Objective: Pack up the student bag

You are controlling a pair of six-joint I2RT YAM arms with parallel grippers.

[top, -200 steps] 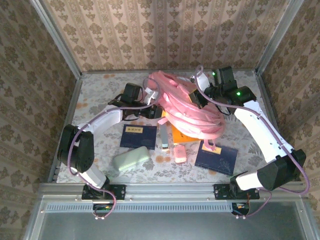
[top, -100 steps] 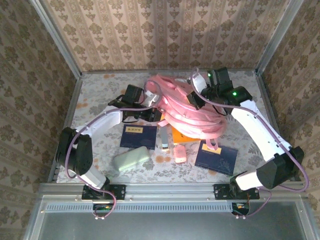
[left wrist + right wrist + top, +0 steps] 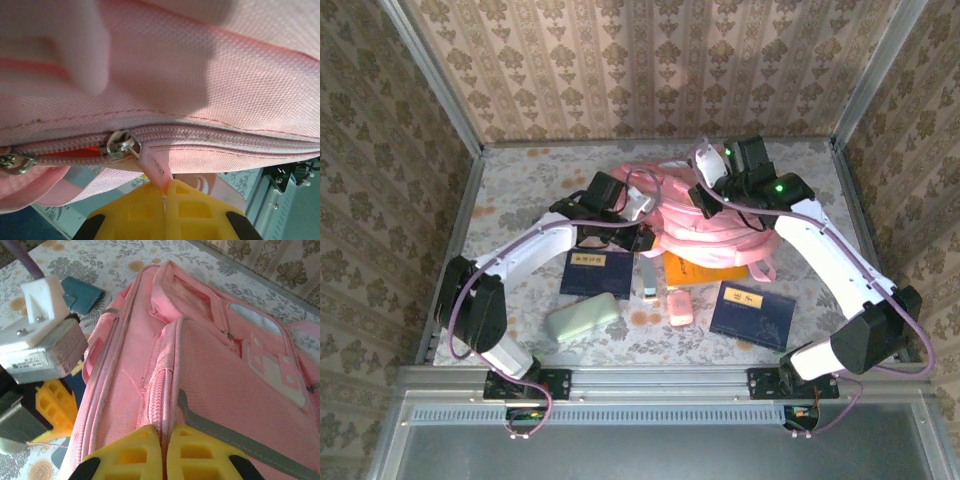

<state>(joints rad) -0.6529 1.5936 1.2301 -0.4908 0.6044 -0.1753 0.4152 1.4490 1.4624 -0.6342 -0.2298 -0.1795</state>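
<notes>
1. Bag (image 3: 712,235) lies centre-right on the table (image 3: 520,180); at its left edge, the left gripper (image 3: 165,194) pinches the zip tab (image 3: 154,167).
2. Pulled off the zip's line, the thin tab could slip free, or the slider (image 3: 120,145) jam.
3. Right gripper (image 3: 164,432) pinches a bag seam; if that grip fails, the bag would likely drag along.

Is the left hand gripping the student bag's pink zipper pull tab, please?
Yes, the left hand is shut on the pink pull tab hanging from the zipper slider of the student bag.
</notes>
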